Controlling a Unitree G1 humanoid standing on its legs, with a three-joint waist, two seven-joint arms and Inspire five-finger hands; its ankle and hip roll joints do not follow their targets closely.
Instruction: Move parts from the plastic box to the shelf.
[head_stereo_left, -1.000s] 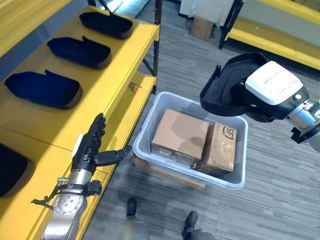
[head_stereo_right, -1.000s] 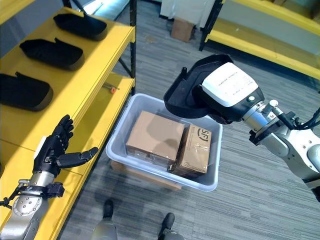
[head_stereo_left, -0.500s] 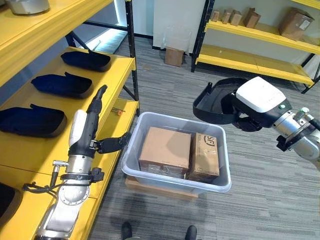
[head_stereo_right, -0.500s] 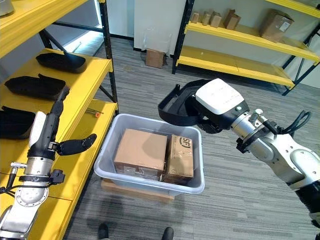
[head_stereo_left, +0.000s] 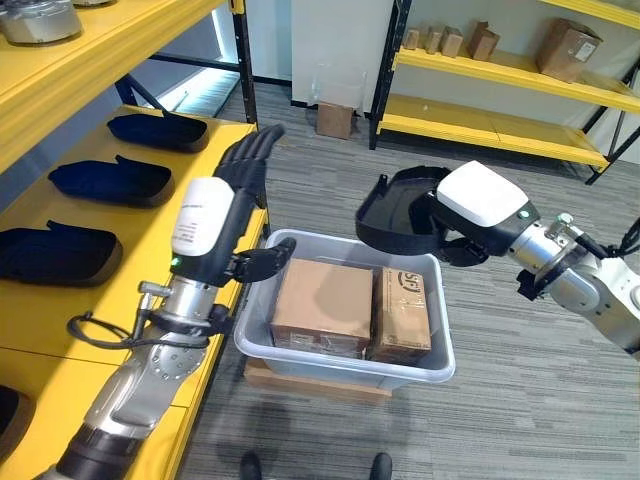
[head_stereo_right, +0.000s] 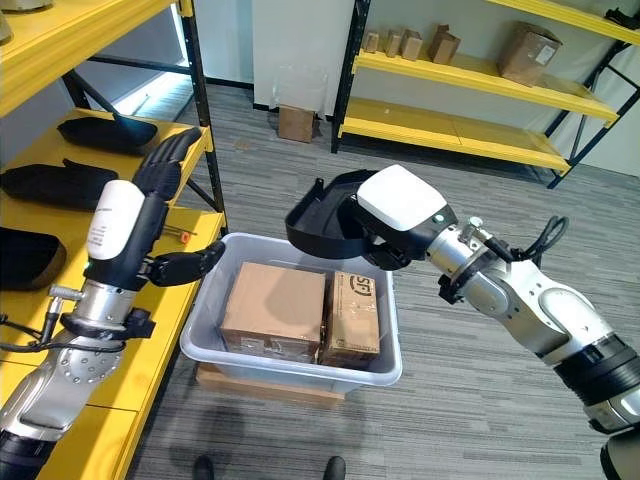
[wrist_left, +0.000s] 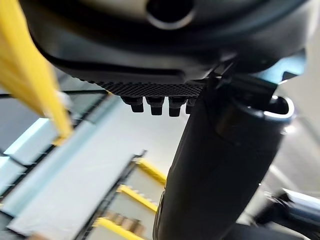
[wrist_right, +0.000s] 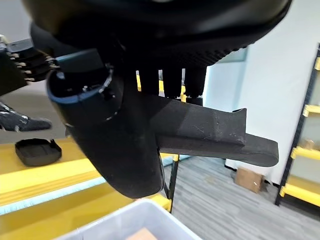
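Black part (head_stereo_left: 400, 212): held above the far rim of the plastic box (head_stereo_left: 330, 366), clasped by the right hand (head_stereo_right: 385, 232) | left hand (head_stereo_left: 240, 180): raised beside the yellow shelf (head_stereo_left: 120, 215), fingers straight, nothing held | plastic box: two cardboard cartons (head_stereo_left: 322, 306) contained | shelf: similar black parts (head_stereo_left: 110, 180) laid in a row

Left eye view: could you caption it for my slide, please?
Right hand carries a black part above the plastic box; open left hand is raised beside the shelf.

Yellow shelf board (head_stereo_left: 190, 190): four black moulded parts (head_stereo_left: 100, 178) spaced in a row, bare strips between | grey plastic box (head_stereo_left: 340, 360): two cardboard cartons (head_stereo_left: 325, 305) fill it; left hand (head_stereo_left: 235, 190) raised between shelf and box
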